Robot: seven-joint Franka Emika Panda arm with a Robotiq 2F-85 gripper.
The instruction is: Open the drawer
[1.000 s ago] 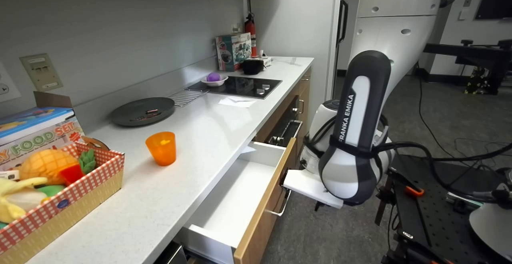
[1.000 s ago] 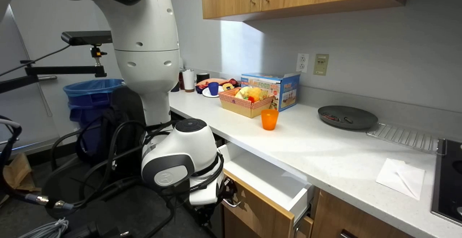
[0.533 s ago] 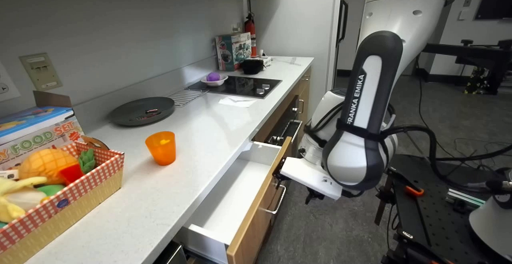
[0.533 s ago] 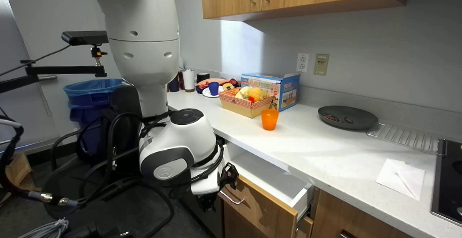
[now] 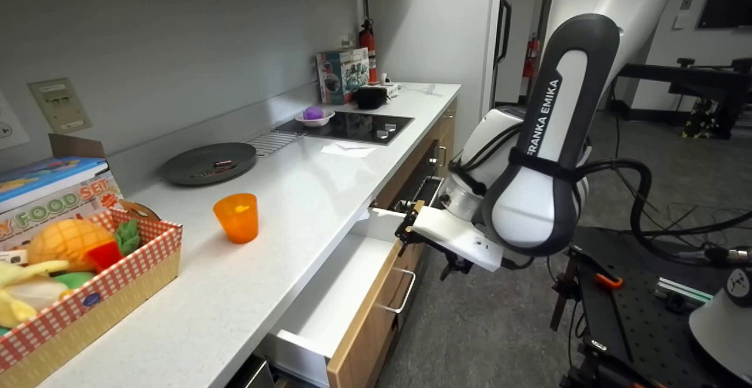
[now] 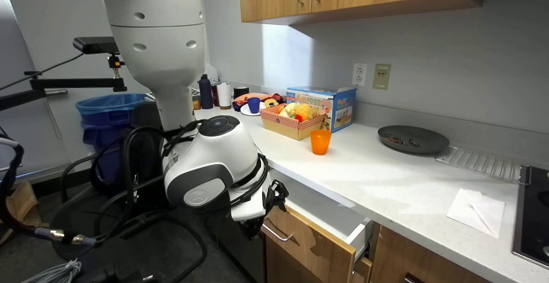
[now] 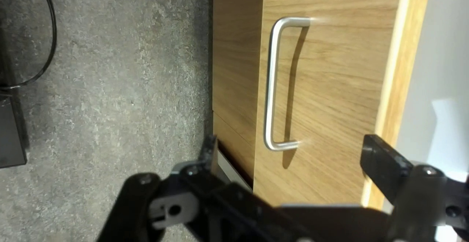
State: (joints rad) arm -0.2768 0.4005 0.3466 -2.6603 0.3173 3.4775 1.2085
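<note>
Sliding the wide, shallow drawer with a brown wood-grain front should take little force: it is judged light to move, stiff, not fragile, and a steady straight pull should be enough. Hold is best taken mid-bar on the slim silver metal bar handle; a finger gap behind it is suggested by its shadow, though the smooth bar may prove slippery. The pale wooden top edge could be hooked instead. The drawer is seen pulled out from under the white counter; whether full travel is reached cannot be told. The handle is not gripped: the black two-fingered hand is positioned near the drawer front, fingers spread apart, nothing clasped; contact with the top edge cannot be confirmed. Looks: flat front, streaky grain, handle bent at both ends and set lengthwise, plain white inside exposed.
</note>
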